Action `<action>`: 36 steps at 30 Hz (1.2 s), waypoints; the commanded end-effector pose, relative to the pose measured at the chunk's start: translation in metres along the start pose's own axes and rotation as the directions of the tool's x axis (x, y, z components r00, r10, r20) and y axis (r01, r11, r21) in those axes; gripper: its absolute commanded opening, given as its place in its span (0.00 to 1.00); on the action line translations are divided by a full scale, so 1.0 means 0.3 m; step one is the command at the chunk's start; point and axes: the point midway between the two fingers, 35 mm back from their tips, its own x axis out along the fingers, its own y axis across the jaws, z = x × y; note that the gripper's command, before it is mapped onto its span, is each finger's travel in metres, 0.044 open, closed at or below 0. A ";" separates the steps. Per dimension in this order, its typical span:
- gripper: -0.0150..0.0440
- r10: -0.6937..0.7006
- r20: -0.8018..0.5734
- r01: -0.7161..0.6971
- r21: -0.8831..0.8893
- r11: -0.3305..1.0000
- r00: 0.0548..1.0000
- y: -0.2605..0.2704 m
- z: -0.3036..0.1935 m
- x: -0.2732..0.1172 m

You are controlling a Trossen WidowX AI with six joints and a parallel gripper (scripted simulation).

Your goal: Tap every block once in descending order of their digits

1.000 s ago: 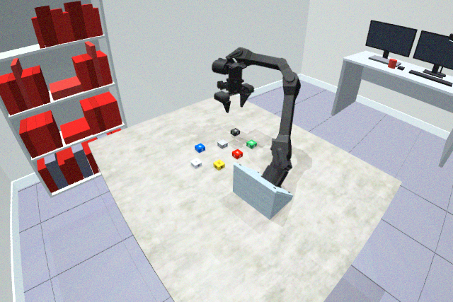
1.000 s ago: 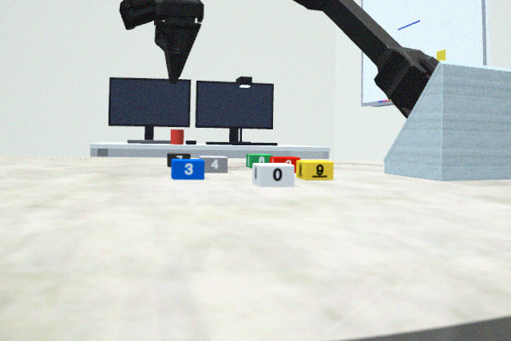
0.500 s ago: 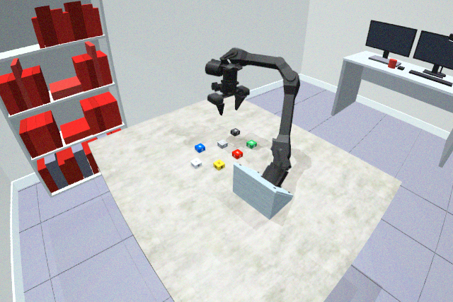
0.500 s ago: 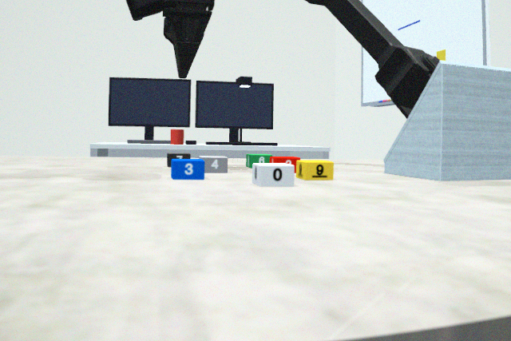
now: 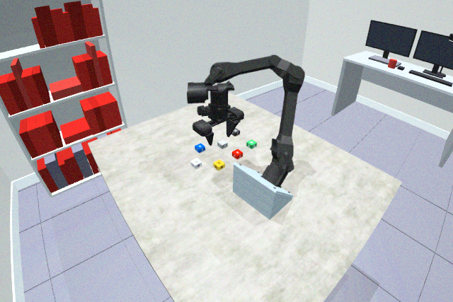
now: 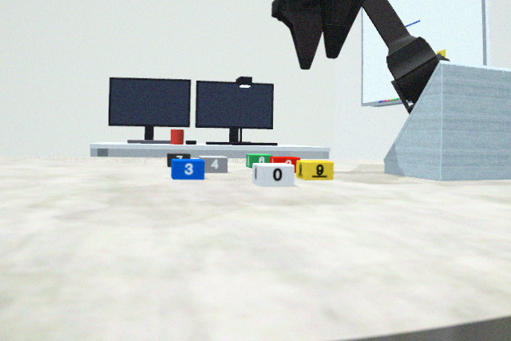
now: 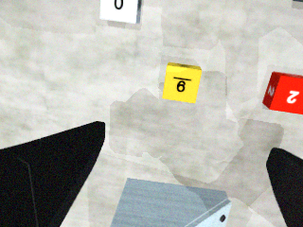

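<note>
My gripper (image 5: 220,140) (image 6: 318,64) (image 7: 185,143) is open and empty, high above the blocks. In the wrist view the yellow 9 block (image 7: 181,84) (image 5: 219,165) (image 6: 314,170) lies between and beyond the fingertips. The red 2 block (image 7: 287,93) (image 5: 237,153) (image 6: 284,162) is at the right edge there, the white 0 block (image 7: 119,10) (image 5: 196,163) (image 6: 273,174) at the top. The blue 3 block (image 5: 199,147) (image 6: 188,169), grey 4 block (image 5: 222,143) (image 6: 214,164), green 6 block (image 5: 251,143) (image 6: 259,160) and black 7 block (image 5: 236,131) (image 6: 178,160) lie farther back.
The light blue wedge-shaped arm base (image 5: 255,190) (image 6: 470,122) (image 7: 166,203) stands close to the yellow block's side. All blocks lie apart on the marbled table (image 5: 175,218) (image 6: 247,255). A desk with monitors and a bookshelf stand away from the table.
</note>
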 end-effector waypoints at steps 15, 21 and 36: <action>0.29 -0.007 -0.008 0.007 0.013 1.000 1.000 -0.002 -0.015 0.272; 0.29 -0.007 -0.008 0.007 0.013 1.000 1.000 -0.002 -0.015 0.273; 0.29 -0.007 -0.008 0.007 0.013 1.000 1.000 -0.003 -0.014 0.350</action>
